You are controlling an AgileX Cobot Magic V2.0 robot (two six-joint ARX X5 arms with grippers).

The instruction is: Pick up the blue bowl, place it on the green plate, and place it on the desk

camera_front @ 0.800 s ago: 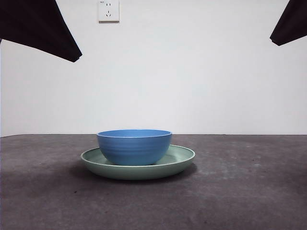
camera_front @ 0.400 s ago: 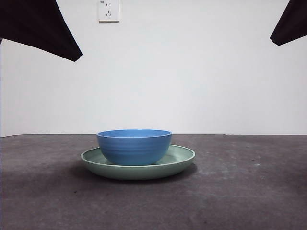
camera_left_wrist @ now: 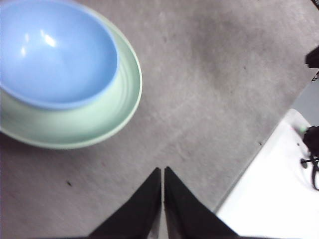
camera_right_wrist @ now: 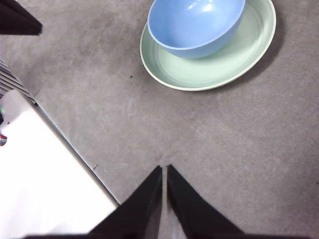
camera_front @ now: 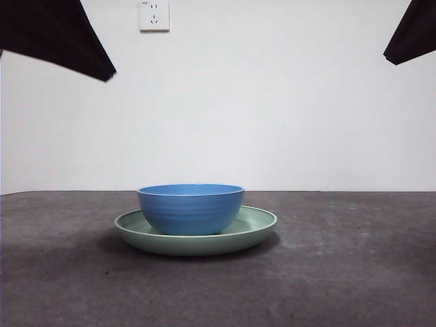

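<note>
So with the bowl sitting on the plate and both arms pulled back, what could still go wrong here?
1. The blue bowl sits on the green plate, so lifting it could tip or drag the plate.
2. Both the left gripper and right gripper are shut and away from the dishes; a descent without opening would likely knock the bowl.
3. The plate is shallow, so a sideways nudge may slide the bowl onto the desk.

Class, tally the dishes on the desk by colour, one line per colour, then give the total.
Blue: 1, the blue bowl
Green: 1, the green plate, under the bowl
Total: 2
</note>
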